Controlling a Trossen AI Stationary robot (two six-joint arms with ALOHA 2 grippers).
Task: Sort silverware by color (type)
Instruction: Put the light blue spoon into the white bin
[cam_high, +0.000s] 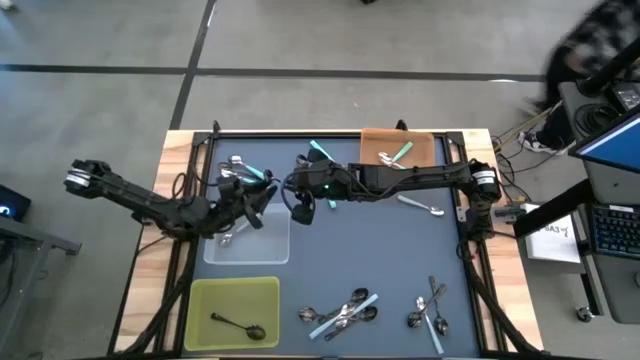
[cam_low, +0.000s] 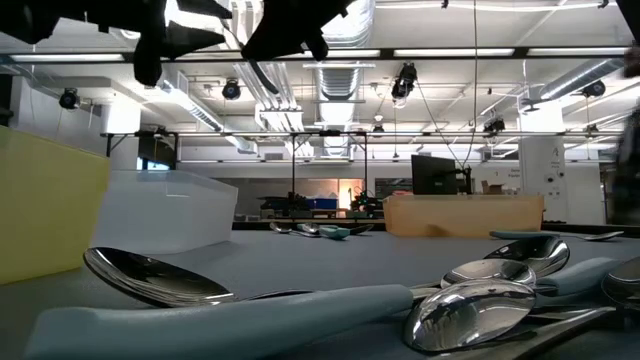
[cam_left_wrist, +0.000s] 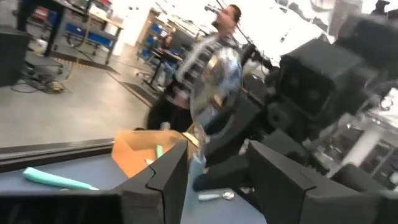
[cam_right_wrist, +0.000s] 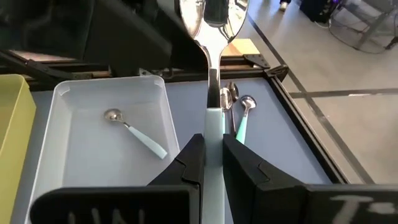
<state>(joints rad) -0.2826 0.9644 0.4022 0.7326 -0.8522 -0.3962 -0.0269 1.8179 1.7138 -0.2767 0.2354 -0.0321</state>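
Observation:
My right gripper (cam_right_wrist: 213, 142) is shut on the handle of a pale blue spoon (cam_right_wrist: 211, 93), whose shiny bowl points away from it. It holds the spoon above the table's left middle, beside the clear tray (cam_high: 268, 250). My left gripper (cam_high: 262, 200) faces it from the other side, and its fingers (cam_left_wrist: 163, 180) stand apart around the spoon's handle. One pale blue spoon (cam_right_wrist: 134, 130) lies in the clear tray. A dark metal spoon (cam_high: 238, 324) lies in the yellow tray (cam_high: 205, 295). Teal spoons (cam_high: 395, 155) lie in the brown tray (cam_high: 420, 145).
Loose spoons lie at the back left (cam_high: 245, 170), the back middle (cam_high: 320, 153) and right of centre (cam_high: 420, 206). Two piles sit near the front edge (cam_high: 340, 312) (cam_high: 430, 305). A black frame (cam_high: 330, 133) rims the table. A person (cam_left_wrist: 230, 15) shows in the room beyond.

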